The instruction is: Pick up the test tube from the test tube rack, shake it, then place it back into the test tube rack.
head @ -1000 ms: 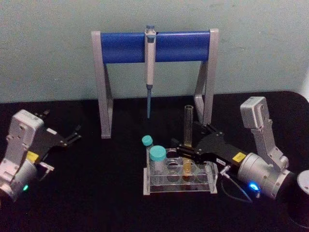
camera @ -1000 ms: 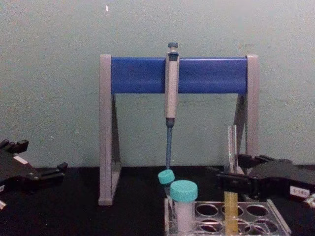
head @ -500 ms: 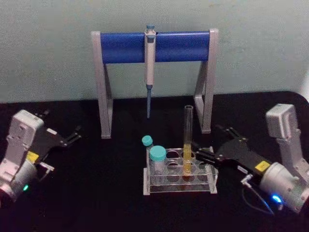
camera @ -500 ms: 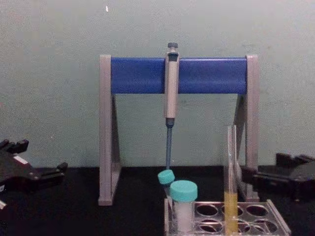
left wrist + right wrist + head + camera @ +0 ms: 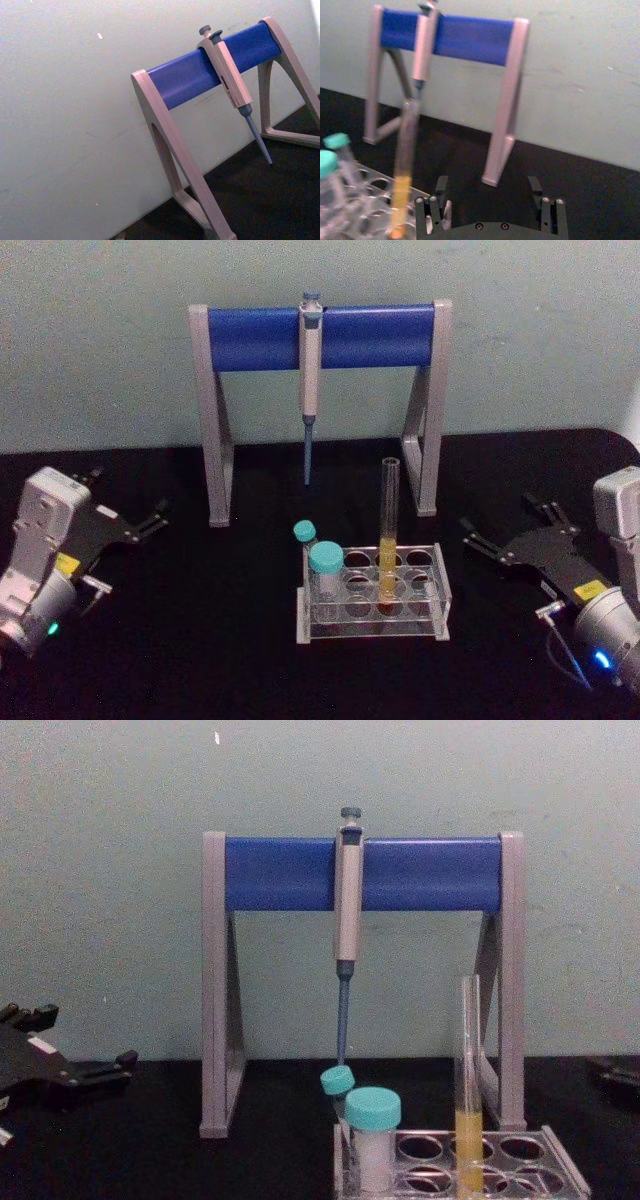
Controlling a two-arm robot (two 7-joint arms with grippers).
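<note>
The test tube (image 5: pixel 388 525) stands upright in a middle hole of the clear test tube rack (image 5: pixel 372 631), with yellow-orange liquid in its lower part. Nothing touches it. My right gripper (image 5: pixel 497 515) hovers to the right of the rack, open and empty, with a clear gap to the tube. In the right wrist view its fingers (image 5: pixel 440 200) are spread wide, and the test tube (image 5: pixel 404 160) and rack (image 5: pixel 367 215) lie ahead to one side. My left gripper (image 5: pixel 130 496) rests open at the far left of the table. The chest view shows the test tube (image 5: pixel 468 1070) rising from the rack (image 5: pixel 563 1177).
Two teal-capped tubes (image 5: pixel 325 565) fill the rack's left holes. Behind the rack stands a tall grey stand with a blue crossbar (image 5: pixel 320 337), and a grey-blue pipette (image 5: pixel 310 380) hangs from it. Black tabletop lies open on both sides of the rack.
My right gripper has moved away from the test tube and pulled back to the right. The tube now stands free in the rack. The left arm has not moved.
</note>
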